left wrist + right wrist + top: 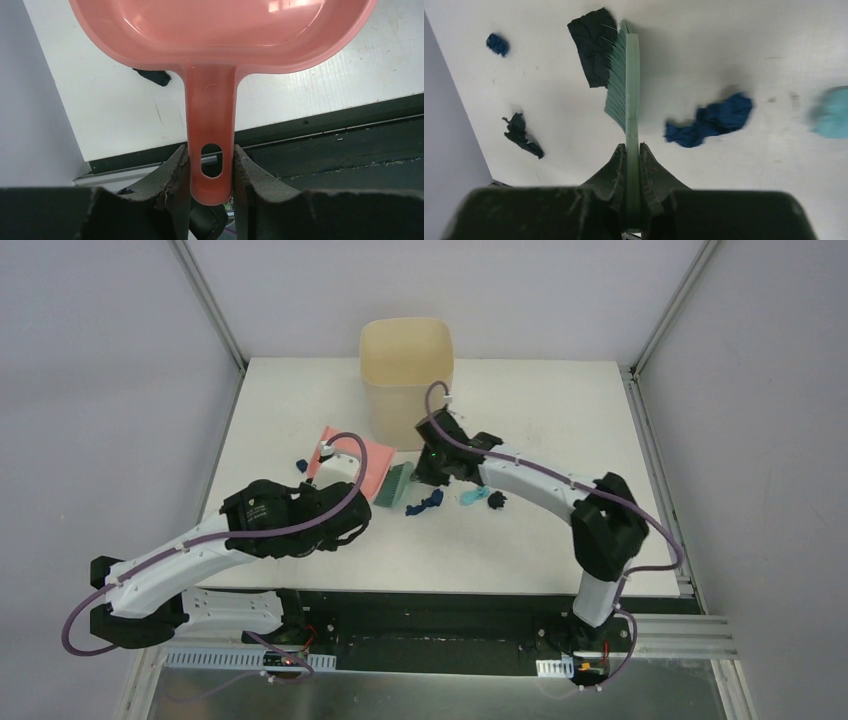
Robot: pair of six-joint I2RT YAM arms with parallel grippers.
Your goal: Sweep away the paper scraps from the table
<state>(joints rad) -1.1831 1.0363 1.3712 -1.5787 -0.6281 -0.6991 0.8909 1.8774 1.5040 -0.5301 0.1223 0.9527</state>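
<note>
Right claw (633,150) is clamped tight on the handle of the green brush (628,85), fingers nearly together with only the thin handle between them. The brush sticks straight out ahead of the claw, bristles facing left in the wrist view.

The paper scraps (425,504) lie on the table (560,410) around the brush, all ahead of the claw:
- A flat black piece (591,45) touches the bristles near the brush tip, on the left.
- A dark blue wad (711,120) is near on the right, apart from the brush and about level with its lower bristles.
- A teal wad (831,112) (blurred) is further right, at the frame edge.
- A small blue wad (497,44) and a thin black scrap (521,135) are well off to the left, touching nothing.

Left claw (211,155) is closed on the handle of the pink dustpan (220,30), gripping beside the hanging hole near the handle's end, with the pan ahead of the claw. One dark scrap (152,76) lies on the table just beside the pan's rim, left of the handle (can't tell if they touch).

In the top view the dustpan edge is just beside the brush, and the beige bin (405,380) stands right behind both. The blue and teal scraps are on the brush's far side from the pan.
</note>
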